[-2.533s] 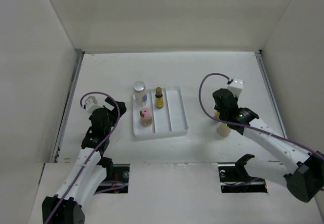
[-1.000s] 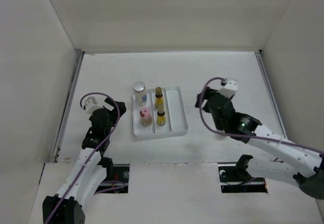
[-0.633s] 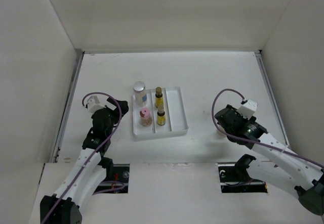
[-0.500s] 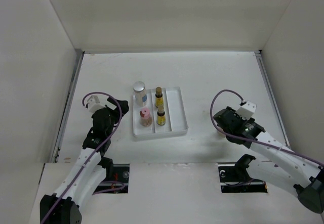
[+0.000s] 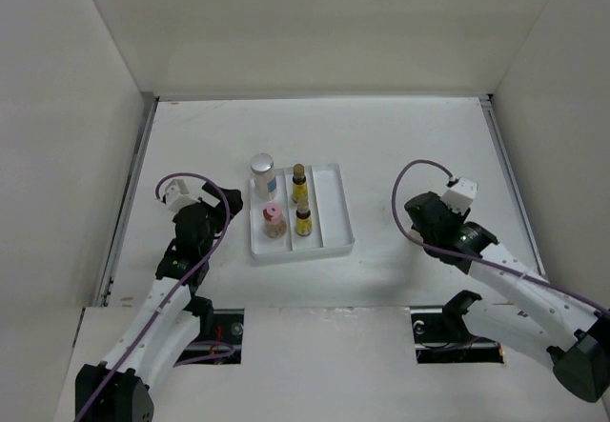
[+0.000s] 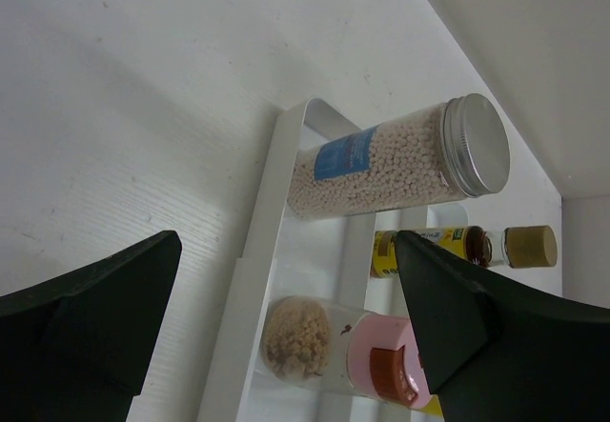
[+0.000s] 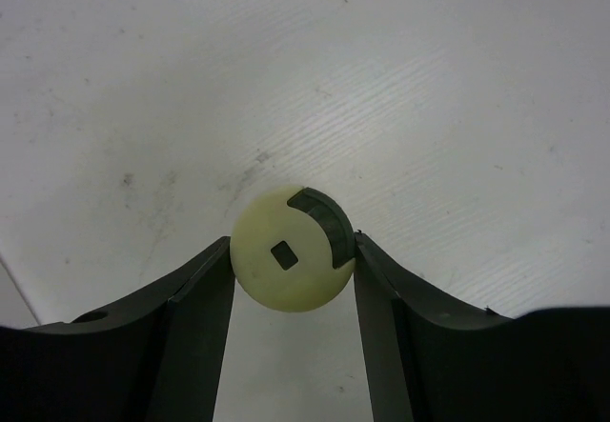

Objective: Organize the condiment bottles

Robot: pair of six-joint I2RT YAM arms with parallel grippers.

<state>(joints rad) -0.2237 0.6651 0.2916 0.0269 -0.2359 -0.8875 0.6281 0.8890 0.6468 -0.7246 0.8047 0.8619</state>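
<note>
Top view: the left gripper points at the white tray from its left. The right gripper hangs low, well right of it. Four bottles stand in the tray: clear bottle, pink-capped bottle, brown bottle, second brown bottle.
Left wrist view: fingers spread wide apart; the blue label's writing is unreadable.
Right wrist view: fingers clamp the fifth, the squat cream bottle, lifted off the table

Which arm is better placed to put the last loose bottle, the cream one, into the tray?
Right. The right gripper brackets the cream bottle, fingers against both sides; the left gripper hangs open near the tray, far from that bottle.
</note>
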